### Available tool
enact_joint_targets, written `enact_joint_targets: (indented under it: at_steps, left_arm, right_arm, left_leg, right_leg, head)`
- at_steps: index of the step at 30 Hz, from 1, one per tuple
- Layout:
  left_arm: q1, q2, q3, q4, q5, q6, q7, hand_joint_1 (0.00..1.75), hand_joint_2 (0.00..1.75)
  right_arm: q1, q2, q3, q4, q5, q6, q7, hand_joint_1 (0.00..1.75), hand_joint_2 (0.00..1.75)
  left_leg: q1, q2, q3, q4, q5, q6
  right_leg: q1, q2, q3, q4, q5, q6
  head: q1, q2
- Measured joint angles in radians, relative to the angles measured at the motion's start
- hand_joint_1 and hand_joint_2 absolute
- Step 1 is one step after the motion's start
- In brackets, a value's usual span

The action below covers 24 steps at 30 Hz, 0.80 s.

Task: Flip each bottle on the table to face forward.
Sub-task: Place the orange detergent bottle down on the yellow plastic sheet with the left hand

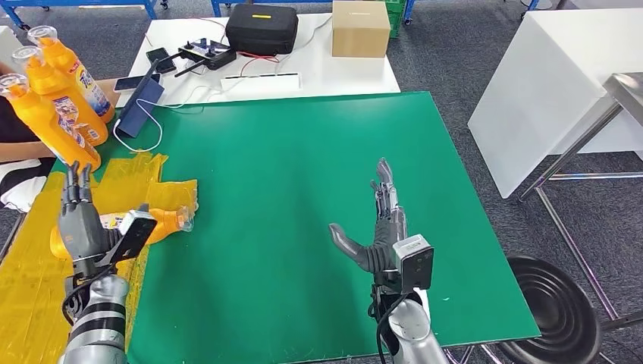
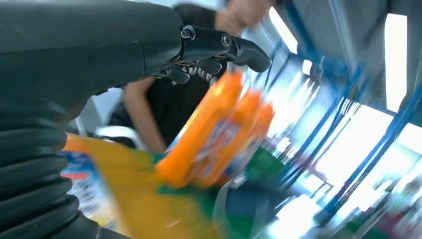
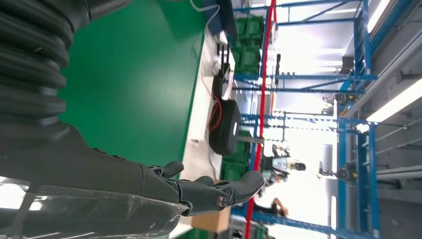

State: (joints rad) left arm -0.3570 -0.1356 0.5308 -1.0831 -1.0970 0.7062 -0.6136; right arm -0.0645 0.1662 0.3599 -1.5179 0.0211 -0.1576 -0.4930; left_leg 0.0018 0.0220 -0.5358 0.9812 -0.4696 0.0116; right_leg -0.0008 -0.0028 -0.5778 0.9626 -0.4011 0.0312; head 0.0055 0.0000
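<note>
The left robot hand (image 1: 78, 220) hovers over an orange detergent bottle (image 1: 159, 221) lying on its side on yellow plastic sheeting (image 1: 30, 280) at the left edge of the green tabletop (image 1: 303, 189); its fingers are straight and it grips nothing, though whether it touches the bottle I cannot tell. The right robot hand (image 1: 379, 227) is spread flat above the bare green mat, thumb out to the side, holding nothing. Three upright orange detergent bottles (image 1: 57, 91) stand clustered at the far left, beside a person's arm (image 1: 23, 148).

Black case (image 1: 261, 28), cardboard box (image 1: 361, 28) on white table (image 1: 356, 72) beyond green mat (image 1: 303, 189).
</note>
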Motion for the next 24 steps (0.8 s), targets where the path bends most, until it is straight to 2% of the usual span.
enact_joint_targets:
  at_steps: [2,4,6,8,11,14,18,24]
  left_arm:
    - [0.028,-0.038,-0.005,-0.07,0.223,-0.001,-0.046,0.0,1.75]
    - [0.088,-0.06,-0.077,-0.165,0.461,-0.042,-0.033,0.0,1.75]
    - [0.162,-0.064,-0.204,-0.272,0.656,-0.175,0.015,0.0,1.75]
    - [0.229,-0.06,-0.34,-0.363,0.757,-0.32,0.055,0.0,1.75]
    - [0.303,-0.048,-0.501,-0.45,0.825,-0.469,0.067,0.0,1.75]
    - [0.371,-0.032,-0.619,-0.501,0.858,-0.593,0.058,0.0,1.75]
    - [0.444,-0.018,-0.727,-0.536,0.818,-0.616,0.03,0.0,1.75]
    - [0.474,-0.006,-0.781,-0.558,0.814,-0.618,0.028,0.0,1.75]
  right_arm:
    - [0.012,0.002,0.0,-0.014,0.042,-0.028,-0.01,0.0,1.75]
    - [0.035,0.005,0.0,-0.039,0.086,-0.052,-0.02,0.0,1.75]
    - [0.067,0.006,-0.001,-0.074,0.13,-0.069,-0.036,0.0,1.75]
    - [0.1,0.006,-0.002,-0.108,0.166,-0.078,-0.055,0.0,1.75]
    - [0.141,0.004,-0.001,-0.149,0.221,-0.074,-0.086,0.0,1.75]
    - [0.188,-0.001,0.004,-0.187,0.306,-0.079,-0.104,0.0,1.75]
    - [0.231,-0.011,0.008,-0.215,0.335,-0.094,-0.102,0.0,1.75]
    - [0.245,-0.021,0.007,-0.23,0.335,-0.095,-0.097,0.0,1.75]
  left_leg:
    - [0.0,0.0,0.0,0.0,0.0,0.0]
    - [0.0,0.001,0.0,0.0,0.0,0.0]
    - [0.0,-0.002,-0.002,0.0,0.0,0.0]
    - [-0.001,-0.007,-0.004,0.0,-0.001,0.001]
    - [-0.002,-0.007,-0.004,0.0,-0.001,0.002]
    - [-0.003,-0.007,-0.003,0.0,-0.002,0.003]
    - [-0.003,-0.007,-0.004,0.0,-0.002,0.003]
    - [-0.003,-0.007,-0.003,0.0,-0.002,0.003]
  right_leg:
    - [0.0,0.0,0.0,0.0,0.0,0.0]
    - [0.0,0.0,-0.001,0.0,0.0,0.0]
    - [0.0,-0.002,-0.001,0.0,-0.001,0.0]
    - [0.0,-0.006,-0.001,-0.001,-0.002,0.002]
    - [-0.001,-0.006,-0.001,-0.001,-0.003,0.003]
    - [-0.001,-0.006,-0.001,-0.001,-0.003,0.003]
    - [-0.001,-0.006,-0.001,-0.001,-0.003,0.003]
    - [-0.001,-0.006,0.0,-0.001,-0.003,0.003]
  head:
    - [0.0,0.0]
    - [0.0,0.0]
    - [0.0,0.0]
    - [0.0,0.0]
    - [0.0,0.0]
    - [0.0,0.0]
    - [0.0,0.0]
    - [0.0,0.0]
